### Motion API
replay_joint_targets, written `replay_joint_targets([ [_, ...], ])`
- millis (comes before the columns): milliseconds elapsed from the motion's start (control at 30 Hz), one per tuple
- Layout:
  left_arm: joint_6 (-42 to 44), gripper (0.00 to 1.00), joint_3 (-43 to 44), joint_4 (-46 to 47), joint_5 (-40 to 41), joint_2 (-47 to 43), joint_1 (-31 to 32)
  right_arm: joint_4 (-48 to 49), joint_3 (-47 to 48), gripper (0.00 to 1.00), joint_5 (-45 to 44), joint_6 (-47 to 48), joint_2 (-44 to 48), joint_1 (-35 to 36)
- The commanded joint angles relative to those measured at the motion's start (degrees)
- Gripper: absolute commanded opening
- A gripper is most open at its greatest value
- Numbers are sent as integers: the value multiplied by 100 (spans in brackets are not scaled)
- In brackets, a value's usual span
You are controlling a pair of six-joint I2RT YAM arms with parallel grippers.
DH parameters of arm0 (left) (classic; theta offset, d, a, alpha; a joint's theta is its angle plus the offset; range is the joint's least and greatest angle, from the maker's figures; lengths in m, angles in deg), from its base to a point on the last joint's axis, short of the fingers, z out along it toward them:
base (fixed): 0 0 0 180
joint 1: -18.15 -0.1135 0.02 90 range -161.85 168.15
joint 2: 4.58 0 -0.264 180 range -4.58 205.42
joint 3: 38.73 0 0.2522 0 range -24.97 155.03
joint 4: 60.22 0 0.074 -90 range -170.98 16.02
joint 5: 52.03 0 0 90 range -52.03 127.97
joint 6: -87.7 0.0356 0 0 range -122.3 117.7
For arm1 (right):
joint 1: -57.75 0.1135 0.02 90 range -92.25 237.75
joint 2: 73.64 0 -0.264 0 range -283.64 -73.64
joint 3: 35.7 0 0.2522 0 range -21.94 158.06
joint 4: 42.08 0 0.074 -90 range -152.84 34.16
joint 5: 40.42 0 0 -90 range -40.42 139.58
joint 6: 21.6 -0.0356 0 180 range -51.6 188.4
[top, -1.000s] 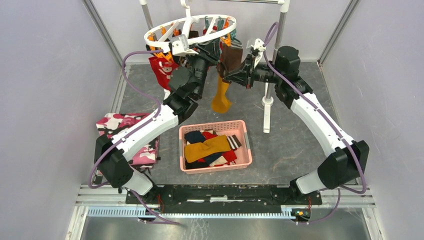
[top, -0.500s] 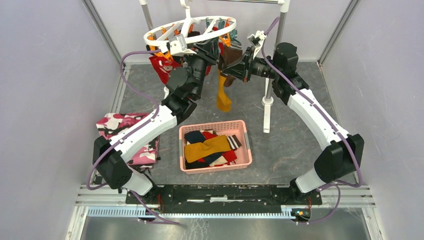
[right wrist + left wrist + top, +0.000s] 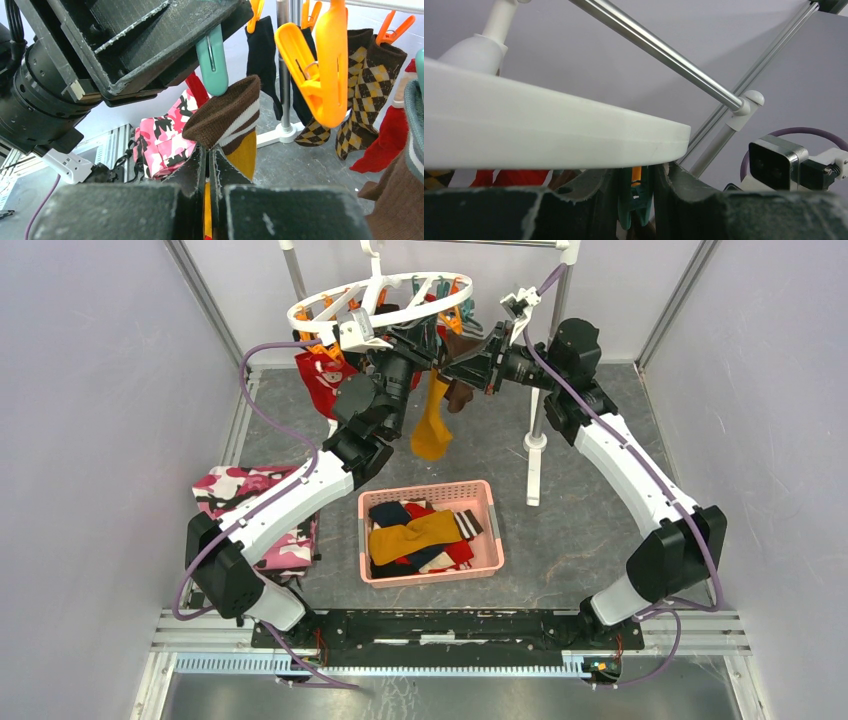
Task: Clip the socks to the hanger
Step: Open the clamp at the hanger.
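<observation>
Left fingers [image 3: 659,192] are closed on a teal clip [image 3: 634,205], pinching it between them directly under the white ring of the hanger [image 3: 549,135]. Seen from the right wrist, the clip's lower tip touches the top of a brown cuff. Whether the clip's mouth is open cannot be told.

Right fingers [image 3: 200,160] are shut on the mustard sock [image 3: 225,115], gripping just below that brown, white-striped cuff. The cuff stands up above the fingertips. In the top view the mustard foot hangs free beneath both arms, off the table [image 3: 580,520].

Hanger position: far end of the workspace, beside the metal rack [image 3: 540,430], with both arms raised to its right-hand rim.

Already hanging from it:
- red sock [image 3: 322,375] on the left side
- black sock [image 3: 262,45]
- argyle socks [image 3: 360,75] behind an orange clip [image 3: 325,65]

Pink basket [image 3: 365,540] sits on the table between the two arms and holds more socks [image 3: 415,535], with mustard, navy and red visible. Camouflage cloth [image 3: 235,485] lies left of the basket, partly under the left arm.
</observation>
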Motion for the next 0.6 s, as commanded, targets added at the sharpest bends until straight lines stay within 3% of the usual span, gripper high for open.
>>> replay_joint_targets([
  [0,-154,10,11,121,89,-213,-7,342,292,0,-80,-290,-76,0],
  [567,-135,11,4,99,62,-221,-7,678,429,0,85,-667,-149,1],
])
